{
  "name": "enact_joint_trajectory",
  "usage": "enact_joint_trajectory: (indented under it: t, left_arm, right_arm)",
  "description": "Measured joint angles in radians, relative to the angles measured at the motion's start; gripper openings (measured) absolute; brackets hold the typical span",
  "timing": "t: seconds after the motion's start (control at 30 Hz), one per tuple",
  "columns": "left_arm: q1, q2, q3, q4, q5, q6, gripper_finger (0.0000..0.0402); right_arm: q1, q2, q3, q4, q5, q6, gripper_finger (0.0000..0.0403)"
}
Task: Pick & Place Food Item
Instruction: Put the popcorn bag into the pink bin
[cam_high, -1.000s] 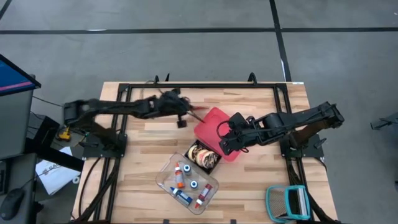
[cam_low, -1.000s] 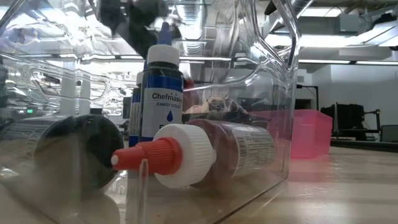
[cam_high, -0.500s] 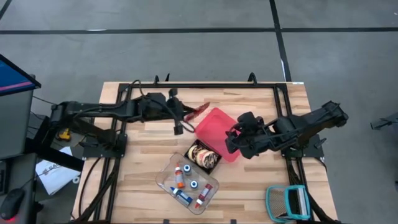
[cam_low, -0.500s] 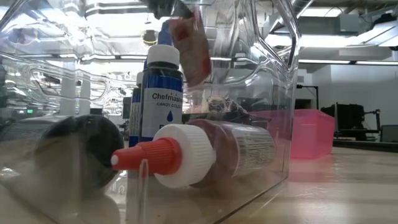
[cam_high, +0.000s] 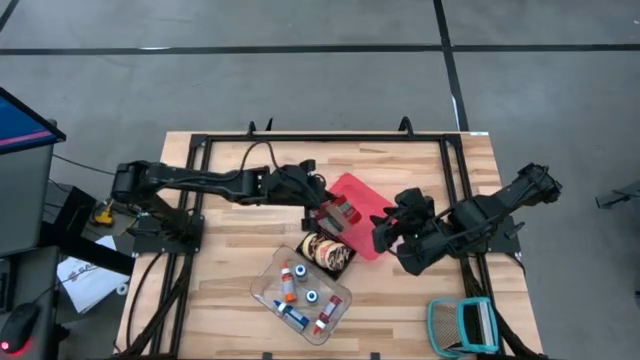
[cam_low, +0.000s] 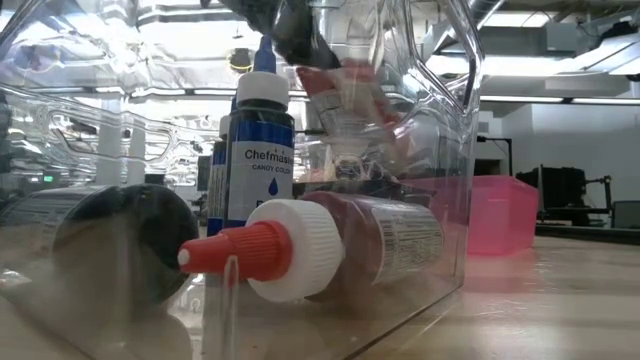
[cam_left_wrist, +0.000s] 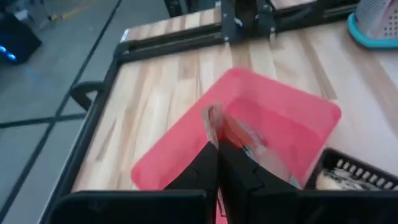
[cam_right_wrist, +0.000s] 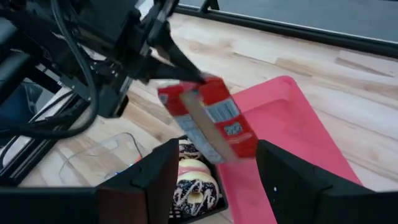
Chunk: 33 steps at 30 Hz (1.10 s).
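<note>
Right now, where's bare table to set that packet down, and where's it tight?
Free: bare wood table between the left frame rail and the clear bin. Crowded: the middle, where the left gripper holds the red packet over the pink tray, the donut box alongside, the open right gripper near.

- I work in a robotics lab: a wooden table (cam_high: 400, 300) on a grey concrete floor (cam_high: 300, 80).
- Behind it, I see ceiling strip lights (cam_low: 560, 70) and equipment racks (cam_low: 565, 195).

Even overhead light is falling softly, casting faint shadows. Glare is streaking the clear bin (cam_low: 440, 150) walls. Motion blur is smearing the red packet (cam_low: 345, 95) beyond the left gripper's fingers (cam_left_wrist: 214, 165).
</note>
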Motion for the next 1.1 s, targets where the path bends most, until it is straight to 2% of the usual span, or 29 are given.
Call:
enact_joint_trajectory:
  t: [0.27,0.5,1.1]
  left_arm:
    - [0.02,0.028,0.0,0.039,0.008,0.0,0.0]
    - [0.042,0.026,0.0,0.07,0.032,-0.074,0.0]
    - [0.124,0.051,0.0,0.099,0.104,-0.139,0.0]
  right_arm:
    - [0.026,0.0,-0.001,-0.041,0.03,0.071,0.0205]
    - [0.024,0.0,-0.001,-0.045,0.029,0.074,0.0205]
    - [0.024,0.001,-0.001,-0.06,0.029,0.074,0.0205]
